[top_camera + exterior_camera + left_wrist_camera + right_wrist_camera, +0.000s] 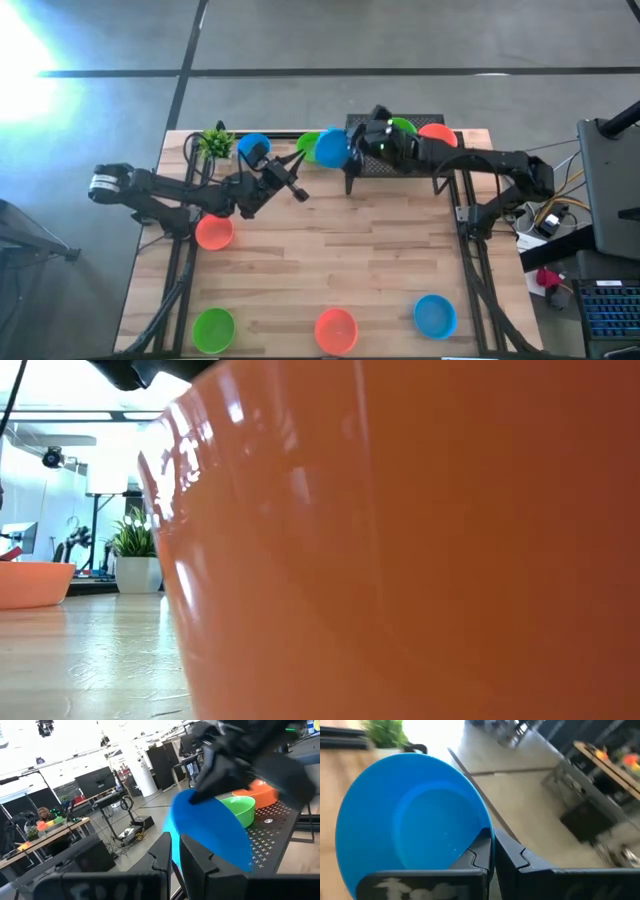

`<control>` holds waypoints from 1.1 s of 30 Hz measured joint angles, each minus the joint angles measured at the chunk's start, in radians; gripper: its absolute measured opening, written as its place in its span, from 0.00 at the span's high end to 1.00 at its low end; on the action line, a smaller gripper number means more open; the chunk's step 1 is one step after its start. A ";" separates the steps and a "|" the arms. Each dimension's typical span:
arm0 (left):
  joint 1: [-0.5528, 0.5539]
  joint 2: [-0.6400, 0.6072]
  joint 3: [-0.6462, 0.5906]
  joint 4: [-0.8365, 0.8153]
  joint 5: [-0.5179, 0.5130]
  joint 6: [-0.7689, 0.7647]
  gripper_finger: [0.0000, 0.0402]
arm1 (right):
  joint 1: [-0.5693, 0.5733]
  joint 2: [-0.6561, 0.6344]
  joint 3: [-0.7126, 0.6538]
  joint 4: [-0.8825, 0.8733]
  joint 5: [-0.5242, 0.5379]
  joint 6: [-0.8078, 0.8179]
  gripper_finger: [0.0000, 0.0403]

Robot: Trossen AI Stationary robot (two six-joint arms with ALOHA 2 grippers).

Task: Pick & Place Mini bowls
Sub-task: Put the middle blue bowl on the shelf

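Observation:
My right gripper (347, 152) (492, 840) is shut on a blue mini bowl (330, 147) (210, 830), held above the table's far middle. A green bowl (307, 145) peeks out beside it. My left gripper (296, 188) (175, 842) stands shut and holds nothing, just left of and nearer than that bowl. A green bowl (403, 126) and an orange-red bowl (437, 133) sit on a black perforated tray (375, 165). Another blue bowl (253, 147) rests on the table by the plant (215, 142). My right gripper pinches the blue bowl's rim (489, 831) between its two fingers, one finger (476, 855) inside the bowl and the other outside. The fingers come from the table's right, slanting down. The bowl is lifted clear and tilted, its hollow facing the gripper.
An orange-red bowl (214, 232) (30, 585) lies at the left middle. Along the near edge stand a green bowl (213, 328), an orange-red bowl (336, 330) (420, 560) and a blue bowl (435, 315). Bare wood lies in the table's middle.

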 joint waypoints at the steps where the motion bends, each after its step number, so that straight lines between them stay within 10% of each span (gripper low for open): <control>1: -0.001 0.000 0.000 0.000 0.000 0.000 0.92 | -0.017 0.000 0.019 -0.039 -0.001 0.010 0.98; 14: -0.001 0.000 -0.001 -0.004 0.002 0.001 0.92 | -0.283 -0.001 0.098 -0.279 -0.359 0.126 0.98; 33: -0.001 0.000 -0.002 -0.006 0.002 0.001 0.92 | -0.347 0.000 0.048 -0.314 -0.372 0.148 0.98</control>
